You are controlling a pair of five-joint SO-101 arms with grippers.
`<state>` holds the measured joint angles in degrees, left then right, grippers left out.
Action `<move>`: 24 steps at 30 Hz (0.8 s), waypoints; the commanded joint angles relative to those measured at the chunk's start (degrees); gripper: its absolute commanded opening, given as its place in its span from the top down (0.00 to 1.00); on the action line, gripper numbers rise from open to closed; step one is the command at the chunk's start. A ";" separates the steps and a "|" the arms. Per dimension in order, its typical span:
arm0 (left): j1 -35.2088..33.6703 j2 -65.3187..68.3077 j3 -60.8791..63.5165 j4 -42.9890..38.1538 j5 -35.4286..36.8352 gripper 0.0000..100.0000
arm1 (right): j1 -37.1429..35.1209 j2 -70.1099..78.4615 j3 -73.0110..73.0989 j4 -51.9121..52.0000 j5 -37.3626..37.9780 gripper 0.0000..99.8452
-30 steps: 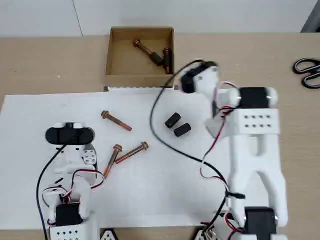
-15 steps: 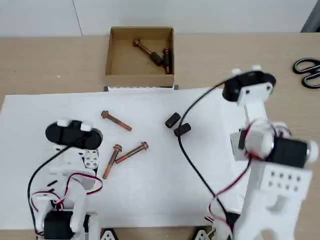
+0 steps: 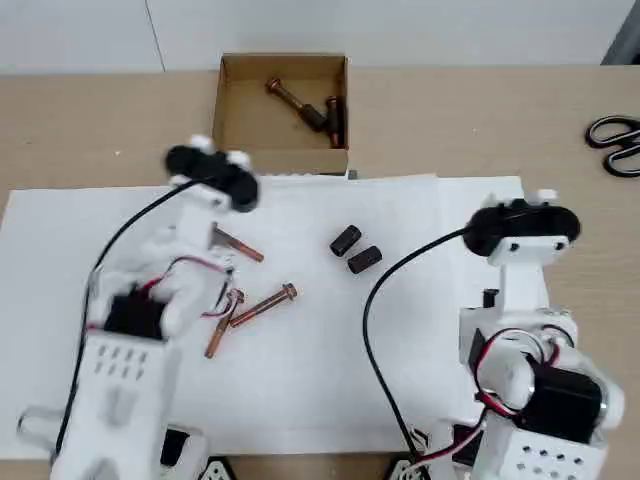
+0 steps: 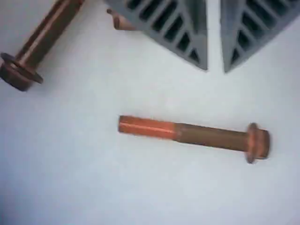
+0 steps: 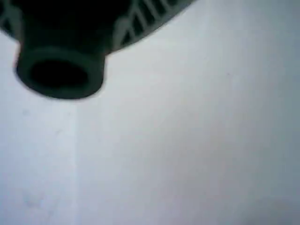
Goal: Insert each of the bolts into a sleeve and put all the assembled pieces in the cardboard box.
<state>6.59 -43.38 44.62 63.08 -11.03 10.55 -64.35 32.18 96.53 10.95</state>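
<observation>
Three copper bolts lie on the white paper: one (image 3: 240,245) partly under my left arm (image 3: 212,175), two more (image 3: 264,303) (image 3: 222,322) nearer the front. In the left wrist view my left gripper (image 4: 213,44) is open, hovering just above a bolt (image 4: 192,136), with another bolt (image 4: 37,47) beside it. Two black sleeves (image 3: 345,240) (image 3: 364,260) rest mid-paper. My right arm (image 3: 520,228) stands over the paper's right edge. Its gripper (image 5: 65,44) is shut on a black sleeve (image 5: 61,77) above bare paper. The cardboard box (image 3: 228,105) holds two assembled pieces (image 3: 310,108).
Scissors (image 3: 615,140) lie at the far right of the wooden table. The white paper sheet (image 3: 330,370) covers the work area, bare toward its front. Black cables trail from both arms across the paper.
My left arm swung from the front left out over the bolts. My right arm drew back from beside the box to the paper's right edge.
</observation>
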 commanded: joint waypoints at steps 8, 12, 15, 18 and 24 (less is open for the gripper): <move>6.59 29.89 -18.51 12.04 -8.00 0.94 | 5.85 -0.57 1.05 -1.36 -0.35 0.98; 6.68 38.15 -25.19 17.41 -10.46 0.93 | 5.85 -0.92 2.81 -2.33 -0.35 0.98; 6.95 42.81 -28.97 20.66 -12.04 0.93 | 5.85 -0.75 2.90 -2.33 -0.26 0.98; 7.03 45.63 -31.34 22.59 -12.48 0.90 | 5.85 -0.66 2.90 -2.33 -0.26 0.98; 9.32 45.27 -32.31 24.79 -13.98 0.87 | 5.85 -0.66 2.90 -2.33 -0.26 0.98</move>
<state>14.07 2.86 14.55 86.11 -24.22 16.00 -64.62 35.43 95.56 10.95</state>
